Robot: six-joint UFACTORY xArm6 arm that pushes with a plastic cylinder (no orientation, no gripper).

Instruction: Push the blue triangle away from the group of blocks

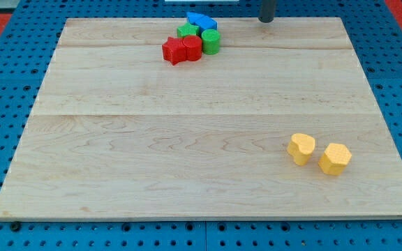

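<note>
Two yellow blocks [319, 153], two red blocks [182, 49], two green blocks [201, 37], one blue triangle [201, 21], one blue cube

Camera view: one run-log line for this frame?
tip top edge, right of cluster, apart | blue triangle touching green blocks | red blocks adjoining | yellow blocks bottom right

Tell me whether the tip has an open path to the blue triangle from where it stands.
No. My tip sits to the view's right of the blue triangle, with the blue cube between them. The green blocks and red blocks lie below the triangle, off that line.
</note>
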